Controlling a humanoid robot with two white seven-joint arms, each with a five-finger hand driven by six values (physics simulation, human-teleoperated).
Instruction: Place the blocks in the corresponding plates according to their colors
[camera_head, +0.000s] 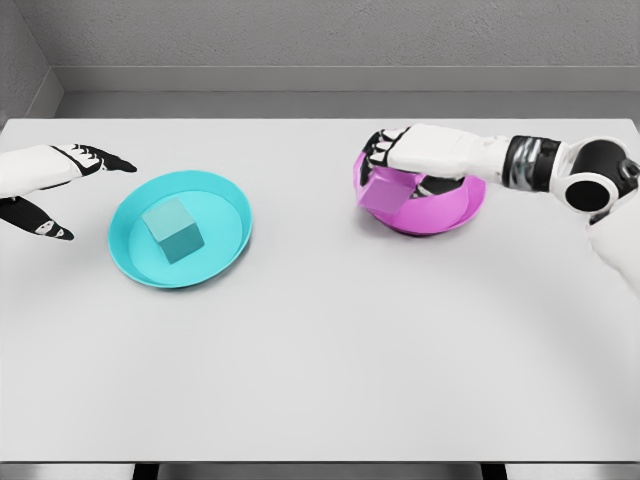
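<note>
Cyan block (172, 229) sits inside the cyan plate (225, 250); the left hand (50, 185) hovers spread beside it. Right hand (400, 155) grips the magenta block (385, 195) over the magenta plate (450, 212) (unreleased, I judge).

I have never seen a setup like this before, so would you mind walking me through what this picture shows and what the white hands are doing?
This is a simulator's render, seen from a camera on a humanoid robot's head, looking down at a white table. The two white arms are the robot's own, each ending in a five-finger hand.

On the table's left side sits a cyan plate with a cyan block resting inside it. The left hand shows at the left edge, fingers spread and holding nothing.

On the right is a magenta plate. The right hand reaches over it with fingers curled around a magenta block at the plate's left rim. Whether that block already rests on the plate is hard to tell.
</note>
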